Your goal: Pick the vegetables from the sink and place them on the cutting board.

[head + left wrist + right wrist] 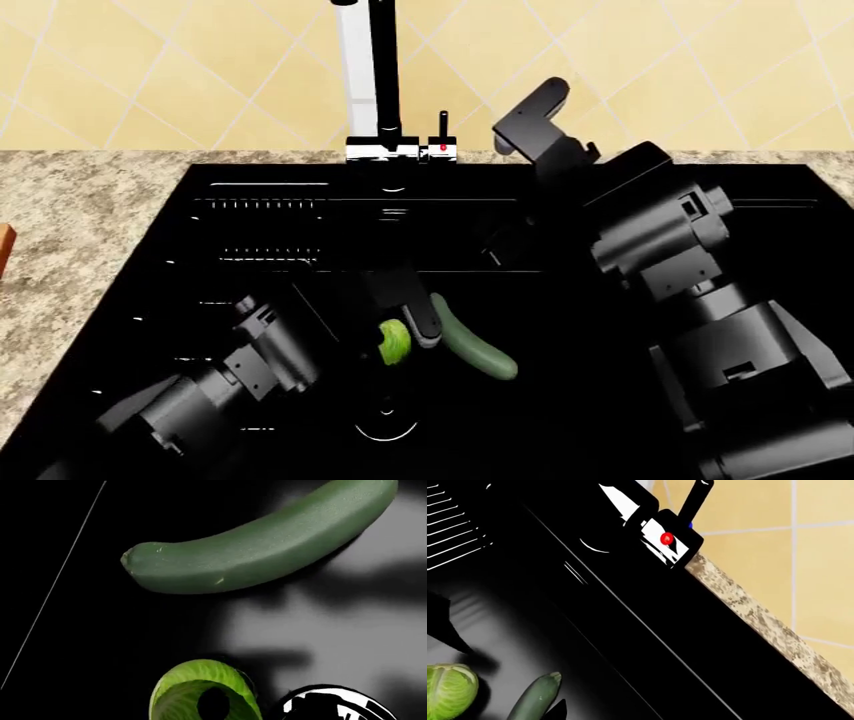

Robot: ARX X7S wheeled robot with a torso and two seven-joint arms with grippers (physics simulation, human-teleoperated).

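Observation:
The light-green cabbage (392,343) lies low in the black sink (267,270), beside the dark-green cucumber (477,350). My left gripper (398,328) reaches down into the basin with its fingers on either side of the cabbage. In the left wrist view the cabbage (180,690) sits right at the jaws, a black fingertip (213,703) in front of it, with the cucumber (260,547) beyond. I cannot see whether the jaws are closed on it. My right gripper (531,115) is raised over the sink's back edge, open and empty. Its view shows the cabbage (448,692) and cucumber (534,700).
The black-and-chrome faucet (367,80) stands at the back rim. The drain ring (387,430) is near the cabbage and also shows in the left wrist view (333,705). The ribbed drainer (260,205) is at the left. Speckled counter (80,200) surrounds the sink; a reddish-brown edge (4,250) shows at far left.

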